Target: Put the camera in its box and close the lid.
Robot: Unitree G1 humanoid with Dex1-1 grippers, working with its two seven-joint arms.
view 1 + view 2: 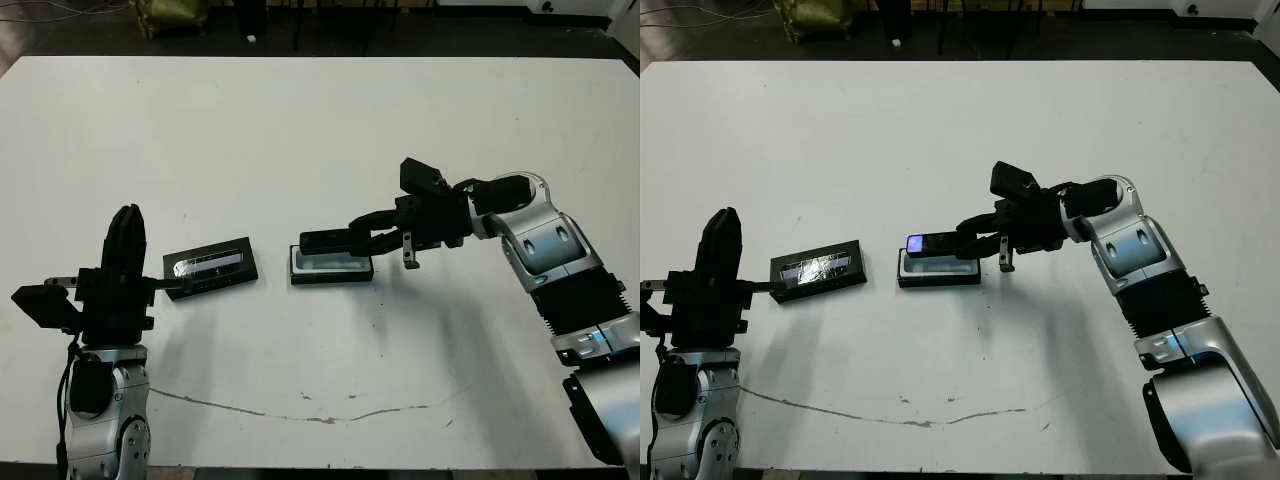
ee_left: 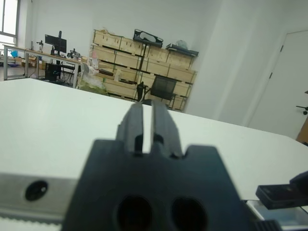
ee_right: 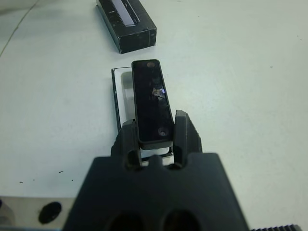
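Nearest the robot, at about seven o'clock on the white table (image 1: pixel 330 130), the left gripper (image 1: pixel 124 240) points forward, nearly level, beside the lid, holding nothing; its wrist view shows the two fingers (image 2: pixel 166 127) drawn nearly together with only a thin slit between them. Just past it, toward nine o'clock from the table's middle, the lid (image 1: pixel 211 266) lies flat with its glossy strip facing up, well apart from the box and untouched, so the closing step has not begun. At the middle of the table the box (image 1: pixel 331 268) sits open, its pale lining showing. Directly over it hangs the camera (image 1: pixel 936 243), gripped at one end by the right gripper (image 3: pixel 157 139), whose jaws are closed narrowly on the bar's two long sides; the arm reaches in from three o'clock. In the right wrist view the camera runs lengthwise along the box, overlapping one long side of the opening rather than centred in it, and it appears to be above the tray rather than seated, though how high I cannot tell. By my judgement the task is perhaps a third done: the camera is picked up and brought over the box, while lowering it in, releasing it, fetching the lid and setting it on all remain.
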